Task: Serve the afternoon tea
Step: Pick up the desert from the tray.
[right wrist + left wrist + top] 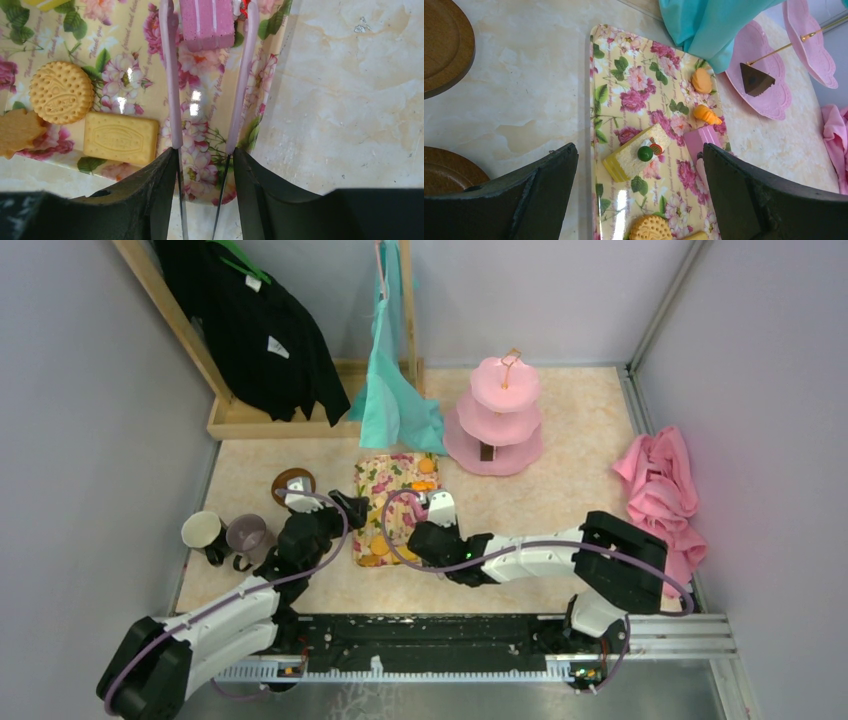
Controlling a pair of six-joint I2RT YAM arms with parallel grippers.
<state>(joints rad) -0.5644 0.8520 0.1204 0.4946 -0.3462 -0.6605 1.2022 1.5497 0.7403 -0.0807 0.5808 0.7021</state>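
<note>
Pink cake (206,22) could slip and drop if the pink tongs (171,90) squeeze too softly. It is a stripy block on the right side of the flowery tray (125,50). The right claw (204,165) is partly closed, gripping the tongs, whose tips stand either side of it. The left claw (639,160) is wide open and empty.
</note>
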